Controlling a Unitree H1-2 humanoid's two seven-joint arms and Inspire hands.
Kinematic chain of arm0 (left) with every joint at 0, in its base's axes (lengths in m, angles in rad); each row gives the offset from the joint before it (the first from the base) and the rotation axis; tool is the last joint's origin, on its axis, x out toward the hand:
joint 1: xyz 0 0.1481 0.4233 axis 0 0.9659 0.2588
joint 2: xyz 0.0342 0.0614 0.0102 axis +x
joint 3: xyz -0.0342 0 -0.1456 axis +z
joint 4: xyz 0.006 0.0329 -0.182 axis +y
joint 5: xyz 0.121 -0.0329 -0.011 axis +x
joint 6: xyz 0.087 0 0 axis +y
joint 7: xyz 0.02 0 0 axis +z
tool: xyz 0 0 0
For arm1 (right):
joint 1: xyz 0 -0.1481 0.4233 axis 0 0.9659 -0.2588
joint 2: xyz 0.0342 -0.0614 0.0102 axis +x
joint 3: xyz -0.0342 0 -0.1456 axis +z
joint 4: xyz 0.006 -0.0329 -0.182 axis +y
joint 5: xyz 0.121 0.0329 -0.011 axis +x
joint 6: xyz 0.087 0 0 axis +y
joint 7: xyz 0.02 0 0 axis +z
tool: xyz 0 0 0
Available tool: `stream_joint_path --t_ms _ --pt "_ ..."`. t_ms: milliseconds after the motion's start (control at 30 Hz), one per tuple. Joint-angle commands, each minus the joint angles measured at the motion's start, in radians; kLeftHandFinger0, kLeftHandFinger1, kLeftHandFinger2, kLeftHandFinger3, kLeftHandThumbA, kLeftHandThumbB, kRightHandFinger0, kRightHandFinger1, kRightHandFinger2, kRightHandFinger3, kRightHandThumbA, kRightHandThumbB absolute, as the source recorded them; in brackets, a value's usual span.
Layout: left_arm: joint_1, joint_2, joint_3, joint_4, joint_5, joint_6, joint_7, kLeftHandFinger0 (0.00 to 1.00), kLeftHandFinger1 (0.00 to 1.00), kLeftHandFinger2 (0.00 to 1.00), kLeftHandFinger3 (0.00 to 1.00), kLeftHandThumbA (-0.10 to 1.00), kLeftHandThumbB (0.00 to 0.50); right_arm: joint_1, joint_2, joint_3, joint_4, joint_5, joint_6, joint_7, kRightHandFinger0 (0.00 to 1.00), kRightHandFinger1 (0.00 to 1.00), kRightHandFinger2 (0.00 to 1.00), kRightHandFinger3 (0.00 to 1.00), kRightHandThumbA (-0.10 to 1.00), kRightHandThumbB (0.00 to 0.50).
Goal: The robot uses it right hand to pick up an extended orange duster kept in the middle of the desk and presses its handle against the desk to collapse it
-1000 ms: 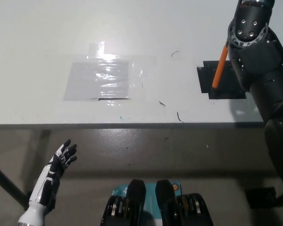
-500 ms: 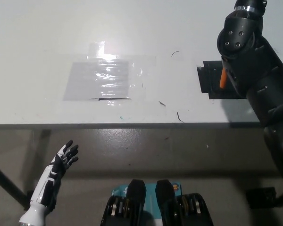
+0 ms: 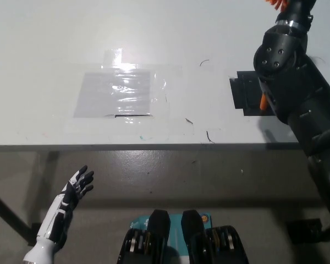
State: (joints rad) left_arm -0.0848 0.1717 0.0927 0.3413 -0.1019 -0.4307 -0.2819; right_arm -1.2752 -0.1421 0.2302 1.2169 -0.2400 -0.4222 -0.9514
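- Black: my right arm (image 3: pixel 297 93) rises from the lower right over the right end of the desk (image 3: pixel 55 44); my right hand itself is out of sight past the top edge, so I cannot tell how far its fingers are closed.
- Orange duster: only two scraps show, a sliver of handle (image 3: pixel 263 101) beside my forearm over the black patch (image 3: pixel 243 94), and orange bristles (image 3: pixel 274 2) at the top edge. By judgement my hidden hand carries it.
- Handling, as judgement: light, with a stiff telescoping plastic handle and soft head. The grip belongs on the upper handle near the head, leaving the lower sections free to slide.
- Orientation: the long axis appears to run steeply upright, head up, handle end down toward the desk; its contact with the desk I cannot confirm.
- White left hand (image 3: pixel 71 192) rests below the desk edge at lower left, fingers spread, holding nothing.
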Motion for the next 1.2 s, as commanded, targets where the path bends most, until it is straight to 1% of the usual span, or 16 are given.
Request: stream_joint_path --t_ms 0,133,167,200,433,567,667,800,833,867,933,1033,1067,1100,1133,1167 --pt "-0.002 0.010 -0.002 -0.032 0.001 -0.039 -0.012 1.00 1.00 1.00 1.00 1.00 0.300 -0.007 -0.001 0.014 -0.013 0.007 -0.048 -0.050 0.00 0.00 0.47 0.63 -0.10 0.073" --pt "-0.002 0.010 -0.001 -0.033 0.001 -0.039 -0.012 1.00 1.00 1.00 1.00 1.00 0.299 -0.004 0.001 0.018 -0.013 0.011 -0.048 -0.052 0.00 0.00 0.48 0.64 -0.10 0.071" --pt "0.002 0.007 -0.001 -0.039 0.005 -0.039 -0.011 1.00 1.00 1.00 1.00 1.00 0.292 0.044 0.027 0.029 0.021 -0.001 -0.048 -0.070 0.00 0.00 0.47 0.56 -0.10 0.086" --pt "-0.001 0.006 0.000 -0.036 0.003 -0.039 -0.011 1.00 1.00 1.00 1.00 1.00 0.287 0.056 0.039 0.020 0.044 0.006 -0.048 -0.058 0.00 0.00 0.48 0.52 -0.10 0.081" --pt "-0.013 0.013 0.003 -0.033 0.001 -0.039 -0.010 1.00 1.00 1.00 1.00 1.00 0.298 0.127 0.085 -0.005 0.080 0.036 -0.048 -0.016 0.00 0.03 0.53 0.58 -0.10 0.086" --pt "-0.013 0.014 0.004 -0.034 0.000 -0.039 -0.012 1.00 1.00 1.00 1.00 1.00 0.293 0.152 0.095 -0.008 0.092 0.037 -0.048 0.002 0.00 0.02 0.50 0.55 -0.10 0.076" --pt "-0.009 0.018 0.006 -0.036 0.001 -0.039 -0.014 1.00 1.00 1.00 1.00 1.00 0.292 0.197 0.111 -0.024 0.160 0.048 -0.048 0.116 0.00 0.10 0.57 0.64 -0.10 0.081" --pt "-0.010 0.019 0.005 -0.037 0.003 -0.039 -0.013 1.00 1.00 1.00 1.00 1.00 0.291 0.201 0.113 -0.047 0.178 0.052 -0.048 0.158 0.00 0.13 0.57 0.62 -0.10 0.082" --pt "-0.006 0.019 0.006 -0.043 0.003 -0.039 -0.013 1.00 1.00 1.00 1.00 1.00 0.290 0.225 0.105 -0.050 0.227 0.046 0.020 0.266 0.00 0.19 0.65 0.70 -0.10 0.095" --pt "-0.007 0.018 0.008 -0.043 -0.003 -0.039 -0.016 1.00 1.00 1.00 1.00 1.00 0.288 0.231 0.104 -0.058 0.231 0.051 0.037 0.280 0.00 0.22 0.70 0.72 -0.10 0.093" --pt "-0.010 0.017 0.008 -0.043 -0.005 -0.039 -0.016 1.00 1.00 1.00 1.00 1.00 0.287 0.239 0.100 -0.061 0.236 0.048 0.060 0.294 0.00 0.30 0.81 0.84 -0.10 0.082" --pt "-0.011 0.017 0.010 -0.041 -0.003 -0.039 -0.013 1.00 1.00 1.00 1.00 1.00 0.291 0.243 0.099 -0.066 0.239 0.043 0.076 0.304 0.00 0.37 0.84 0.92 -0.10 0.087" --pt "-0.011 0.019 0.010 -0.044 0.003 -0.039 -0.010 1.00 1.00 1.00 1.00 1.00 0.293 0.252 0.094 -0.069 0.244 0.044 0.121 0.326 0.00 0.39 0.85 0.92 -0.10 0.088" --pt "-0.013 0.017 0.011 -0.042 -0.001 -0.039 -0.012 1.00 1.00 1.00 1.00 1.00 0.292 0.259 0.092 -0.082 0.245 0.056 0.127 0.343 0.01 0.32 0.71 0.77 -0.10 0.093" --pt "-0.013 0.017 0.011 -0.040 -0.003 -0.039 -0.013 1.00 1.00 1.00 1.00 1.00 0.288 0.267 0.092 -0.091 0.247 0.061 0.150 0.346 0.00 0.26 0.64 0.71 -0.10 0.105" --pt "-0.013 0.017 0.012 -0.039 -0.004 -0.039 -0.013 1.00 1.00 1.00 1.00 1.00 0.288 0.270 0.091 -0.093 0.247 0.057 0.155 0.345 0.00 0.26 0.64 0.70 -0.10 0.106"
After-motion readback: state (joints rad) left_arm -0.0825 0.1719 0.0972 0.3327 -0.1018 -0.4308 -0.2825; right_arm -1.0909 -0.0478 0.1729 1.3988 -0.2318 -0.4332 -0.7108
